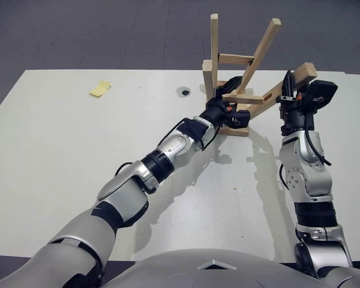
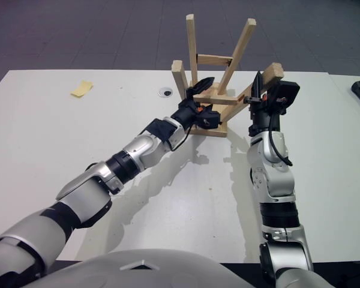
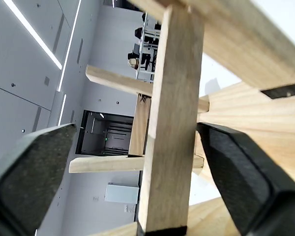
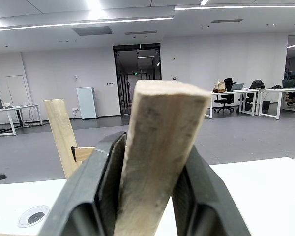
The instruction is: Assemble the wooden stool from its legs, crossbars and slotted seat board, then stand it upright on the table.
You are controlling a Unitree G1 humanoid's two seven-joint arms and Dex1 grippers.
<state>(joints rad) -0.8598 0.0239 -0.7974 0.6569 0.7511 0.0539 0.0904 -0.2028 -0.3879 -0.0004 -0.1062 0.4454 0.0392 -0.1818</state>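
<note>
Stool (image 1: 240,90) tipped, legs up.
Right gripper (image 1: 291,85) clamps a leg (image 4: 157,147); left gripper (image 1: 227,91) gapes around a wooden bar (image 3: 169,123): close it, then pivot slowly on the seat board (image 1: 237,129).

The stool (image 1: 252,67) lies tipped at the far side of the worktop (image 1: 78,156), right of centre, legs pointing up. My left jaws straddle a crossbar (image 1: 245,98) among them. My right jaws pinch the rightmost leg (image 1: 303,73) at its end. A cable hole (image 1: 183,92) sits just left of the stool, and a paper note (image 1: 100,89) lies further left.
</note>
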